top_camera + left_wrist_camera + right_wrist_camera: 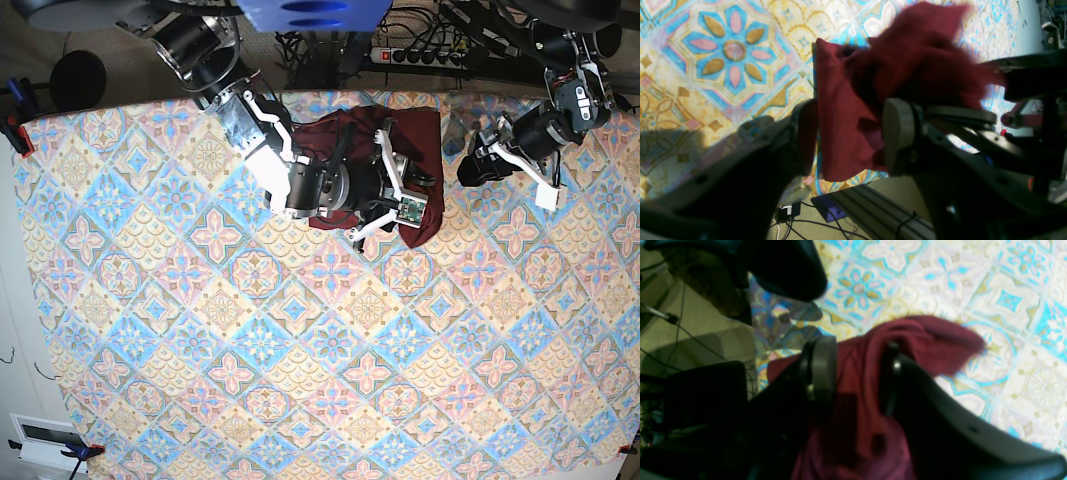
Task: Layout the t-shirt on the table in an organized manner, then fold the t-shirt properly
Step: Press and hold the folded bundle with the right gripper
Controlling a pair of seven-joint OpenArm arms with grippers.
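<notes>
One bunched t-shirt [418, 140] on the table [300, 380], power strip [425, 55] behind

No readable text, label, brand, number or sign appears in any view. The tabletop [200, 330] cloth carries only floral diamond patterns, and the maroon t-shirt [415, 130] is plain, without any print.

Bright light, hard shadows; both wrist views blurred, base view sharp with curved edges.
</notes>
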